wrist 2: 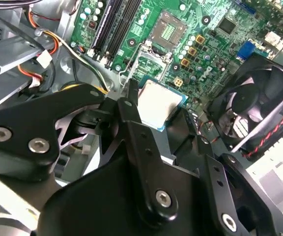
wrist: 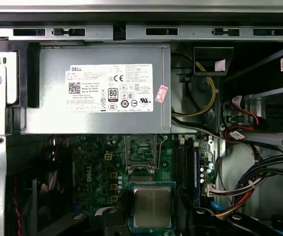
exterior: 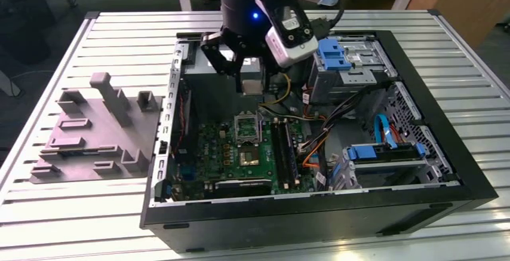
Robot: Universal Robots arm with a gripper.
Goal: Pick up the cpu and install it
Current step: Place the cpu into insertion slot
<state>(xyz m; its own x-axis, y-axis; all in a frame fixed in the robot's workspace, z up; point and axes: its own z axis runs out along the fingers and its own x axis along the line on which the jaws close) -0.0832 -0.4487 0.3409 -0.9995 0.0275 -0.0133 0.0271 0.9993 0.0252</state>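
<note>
The cpu (wrist: 152,206) is held flat, clamped between the fingers (wrist 2: 130,110) of the gripper (exterior: 252,88). The socket (wrist: 140,150) lies below and ahead of the fingertips, apart.

An open computer case (exterior: 319,220) (grey power supply (wrist: 48,113) inside) sits beside a grey moulded tray (exterior: 83,138).

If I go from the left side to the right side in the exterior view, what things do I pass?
Grey moulded tray → green motherboard → drive cage with blue handle → black wall of the computer case.
</note>
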